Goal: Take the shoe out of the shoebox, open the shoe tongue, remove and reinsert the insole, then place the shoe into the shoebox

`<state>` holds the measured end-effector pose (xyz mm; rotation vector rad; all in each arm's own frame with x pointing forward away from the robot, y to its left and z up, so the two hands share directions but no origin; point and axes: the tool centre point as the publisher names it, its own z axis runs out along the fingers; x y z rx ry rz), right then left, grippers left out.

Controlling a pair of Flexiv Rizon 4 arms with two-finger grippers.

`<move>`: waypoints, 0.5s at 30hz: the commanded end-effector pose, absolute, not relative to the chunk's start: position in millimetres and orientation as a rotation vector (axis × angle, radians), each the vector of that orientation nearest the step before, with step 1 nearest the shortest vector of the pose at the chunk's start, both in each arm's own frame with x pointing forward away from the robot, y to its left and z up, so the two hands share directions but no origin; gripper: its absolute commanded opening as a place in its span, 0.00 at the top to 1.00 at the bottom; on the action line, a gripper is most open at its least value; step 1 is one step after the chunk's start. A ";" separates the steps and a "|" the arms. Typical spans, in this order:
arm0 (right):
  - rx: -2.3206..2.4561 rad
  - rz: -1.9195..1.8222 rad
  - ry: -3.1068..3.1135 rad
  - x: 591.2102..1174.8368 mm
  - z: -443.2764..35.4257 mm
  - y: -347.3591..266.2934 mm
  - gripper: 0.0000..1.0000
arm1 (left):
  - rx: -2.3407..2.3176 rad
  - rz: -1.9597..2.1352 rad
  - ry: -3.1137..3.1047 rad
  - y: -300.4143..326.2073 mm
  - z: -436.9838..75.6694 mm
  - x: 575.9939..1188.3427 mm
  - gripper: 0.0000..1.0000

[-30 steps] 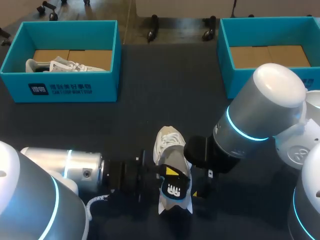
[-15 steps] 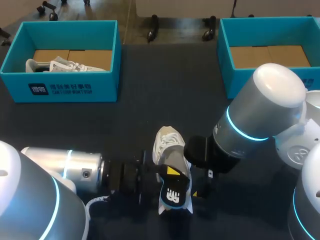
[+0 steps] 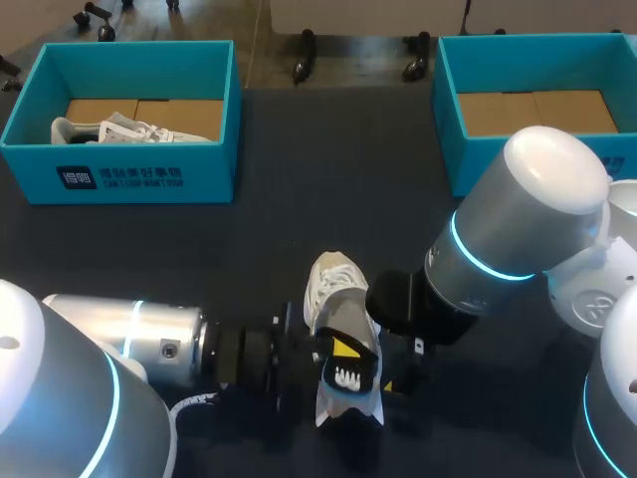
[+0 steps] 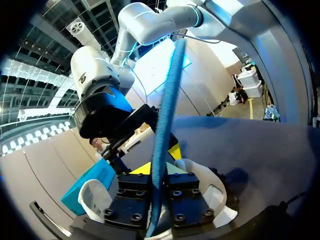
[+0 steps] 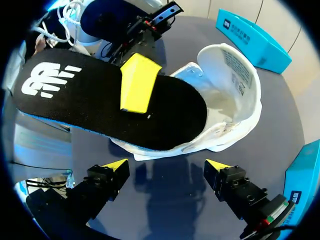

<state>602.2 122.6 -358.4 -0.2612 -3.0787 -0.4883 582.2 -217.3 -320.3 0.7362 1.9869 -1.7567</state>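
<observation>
Since the earlier frame the insole [image 3: 345, 376] has been twisted slightly in the left gripper [image 4: 158, 161], so that its white logo is seen more edge-on from the head view. It is pinched from both faces between that gripper's two yellow tips and held just over the heel end of the white shoe [image 3: 333, 289], which rests on the dark table [image 3: 299, 199] between the two arms. The right gripper [image 5: 165, 166] is spread wide with nothing in it, just beside the shoe. Bare table is left between the shoe and the left shoebox [image 3: 149, 179] and right shoebox [image 3: 473, 164] — both well apart, at the far edge. A second shoe [image 3: 129, 129] lies in the left one. From the head view the right gripper is seen beside the shoe, and the shoe's heel is covered by the insole.
</observation>
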 end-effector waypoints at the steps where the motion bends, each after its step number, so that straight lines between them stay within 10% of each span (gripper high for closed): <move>1: -0.261 -0.494 -3.080 600.7 -359.7 121.9 0.00 | 0.777 -1.719 1.964 -218.7 -320.3 581.3 1.00; 15: -0.261 -0.494 -3.080 600.7 -359.7 121.9 0.00 | 0.837 -1.563 1.956 -218.9 -341.2 602.0 1.00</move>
